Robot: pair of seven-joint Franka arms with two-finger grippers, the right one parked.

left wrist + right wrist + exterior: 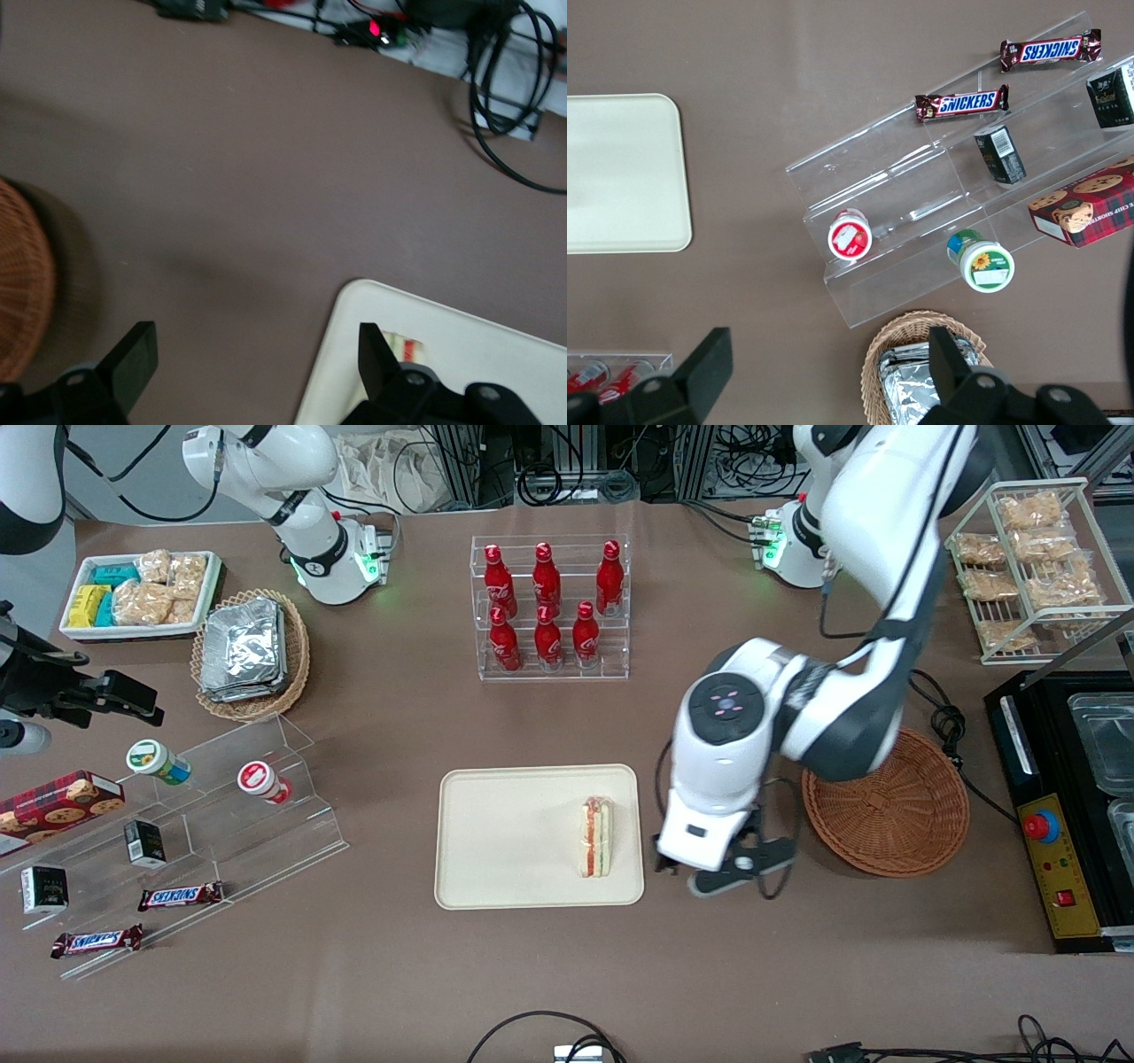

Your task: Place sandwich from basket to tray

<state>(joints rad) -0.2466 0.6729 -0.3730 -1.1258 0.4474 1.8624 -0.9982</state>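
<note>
The sandwich (596, 837), a pale wedge with red and green layers, lies on the cream tray (496, 841), near the tray edge that faces the working arm's end of the table. The reddish-brown wicker basket (886, 806) has nothing in it. My left gripper (689, 865) hangs above the bare table between tray and basket. In the left wrist view the gripper (252, 347) is open and holds nothing. The tray's corner (461, 350), a sliver of the sandwich (410, 343) and the basket's rim (19, 283) also show there.
A clear rack of red bottles (549, 607) stands farther from the front camera than the tray. A black machine (1063, 797) and a wire rack of snack packs (1032, 558) are at the working arm's end. An acrylic stand (204, 815) and a foil-pack basket (248, 651) are toward the parked arm's end.
</note>
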